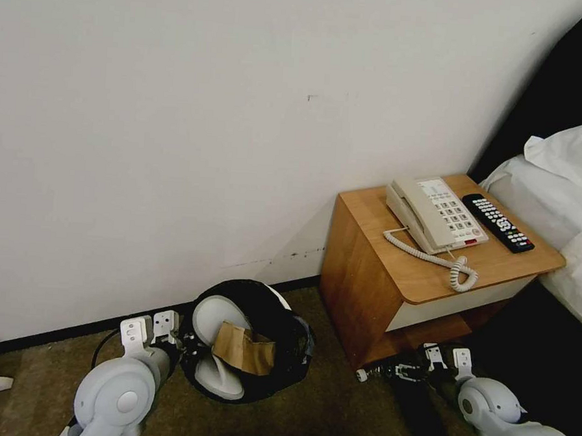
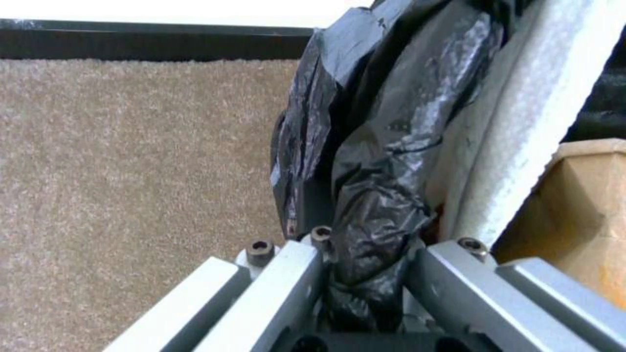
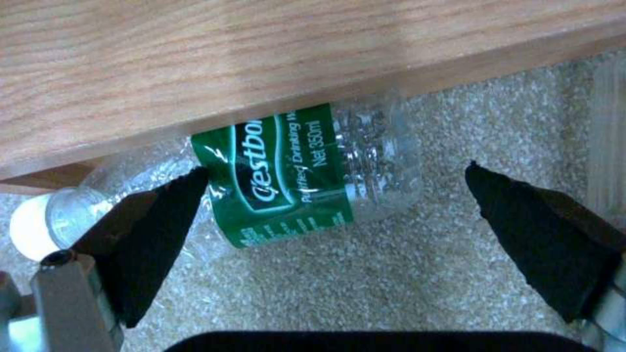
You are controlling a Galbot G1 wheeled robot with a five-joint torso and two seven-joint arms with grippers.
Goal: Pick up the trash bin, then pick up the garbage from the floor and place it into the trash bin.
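Evidently the bin is already in hand and the robot is now collecting litter: the left gripper [image 2: 365, 254] is clamped on the black-bagged rim of the trash bin [image 1: 260, 307], which sits tipped on the carpet [image 1: 333, 415] by the wall, just beside the wooden nightstand [image 1: 366, 267]. Inside it lie two white slippers [image 1: 214, 318] and a brown cardboard piece [image 1: 242, 349]. The right gripper [image 3: 339, 195] is low at the foot of the nightstand, its black fingers [image 3: 156, 234] spread wide along the length of a clear plastic bottle [image 3: 313, 171] with a green label, lying on its side and tucked partly under the wooden edge. The next move likely calls for closing squarely across the bottle's body; the thin, crushable plastic may flex or squirt out from the pads, and the overhanging wood leaves little room.
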